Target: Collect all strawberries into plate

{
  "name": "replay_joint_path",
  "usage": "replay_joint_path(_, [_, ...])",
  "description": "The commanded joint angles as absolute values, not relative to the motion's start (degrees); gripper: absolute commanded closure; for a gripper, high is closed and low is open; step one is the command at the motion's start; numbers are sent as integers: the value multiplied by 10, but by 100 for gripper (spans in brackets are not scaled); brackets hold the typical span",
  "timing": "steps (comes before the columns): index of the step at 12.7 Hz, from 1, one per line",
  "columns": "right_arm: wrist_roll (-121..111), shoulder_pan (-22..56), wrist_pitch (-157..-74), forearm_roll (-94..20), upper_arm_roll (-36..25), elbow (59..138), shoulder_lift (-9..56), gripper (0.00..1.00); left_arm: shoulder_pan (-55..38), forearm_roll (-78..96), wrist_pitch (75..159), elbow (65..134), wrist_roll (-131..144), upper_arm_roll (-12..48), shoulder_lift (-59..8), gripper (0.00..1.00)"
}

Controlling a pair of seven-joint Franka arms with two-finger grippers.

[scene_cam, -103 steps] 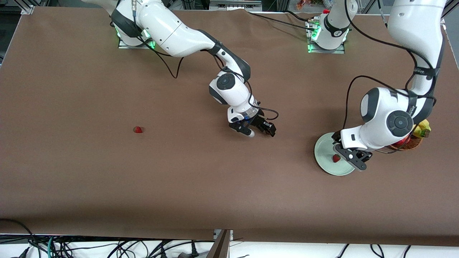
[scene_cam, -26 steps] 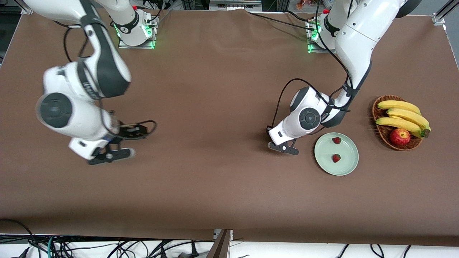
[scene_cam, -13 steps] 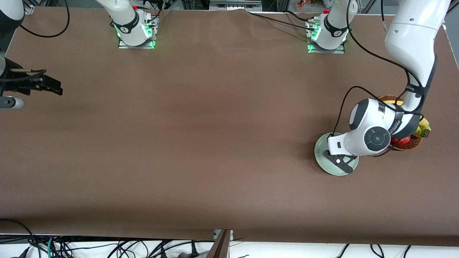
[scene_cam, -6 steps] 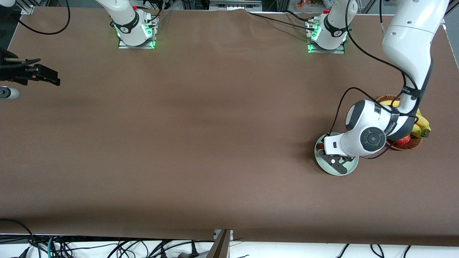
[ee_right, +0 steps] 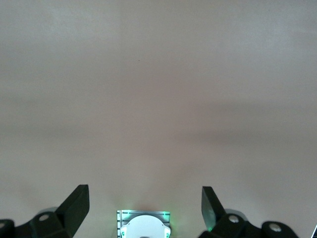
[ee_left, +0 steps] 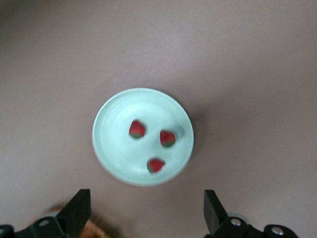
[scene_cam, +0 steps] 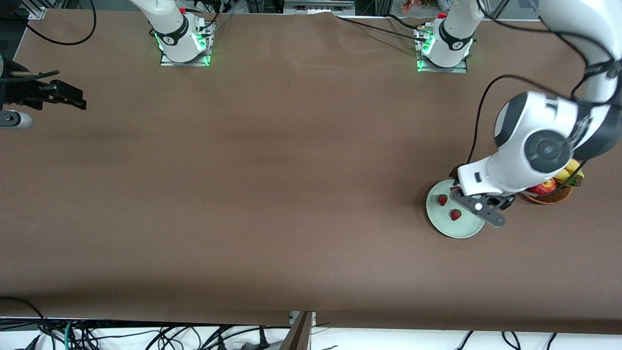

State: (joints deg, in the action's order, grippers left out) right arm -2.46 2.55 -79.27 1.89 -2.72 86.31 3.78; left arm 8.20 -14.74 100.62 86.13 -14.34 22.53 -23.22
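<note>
Three strawberries on plate; left tool above, spread wide, empty.

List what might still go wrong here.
1. The open left gripper hangs over the plate; dropping low could nudge its rim.
2. All three strawberries lie loose on the shallow plate, so a bump might roll one off.
3. The basket sits beside the plate, under the left arm.
</note>
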Motion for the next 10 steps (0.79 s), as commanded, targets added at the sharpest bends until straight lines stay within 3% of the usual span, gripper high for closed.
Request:
replay_joint_path(1, [-18,19,-788,10,-15,873,28,0,81,-134,921,797,-81,225,-213,0])
replay_joint_path(4, [-16,19,-788,11,-3,872,28,0,86,-125,830,705,-72,215,-195,0])
replay_joint_path(5, [-16,19,-788,11,-3,871,28,0,77,-104,836,716,-57,187,-167,0])
replay_joint_path(6, [-17,19,-788,11,-3,868,32,0,47,-82,858,755,-37,142,-139,0])
replay_joint_path(8, [-22,20,-788,11,-6,856,40,0,0,12,929,925,8,54,-11,0])
replay_joint_path(9, [-22,20,-788,11,-7,855,41,0,-1,15,977,988,18,53,29,0])
replay_joint_path(10, [-23,20,-788,11,-7,854,41,0,-1,16,986,1006,18,51,39,0])
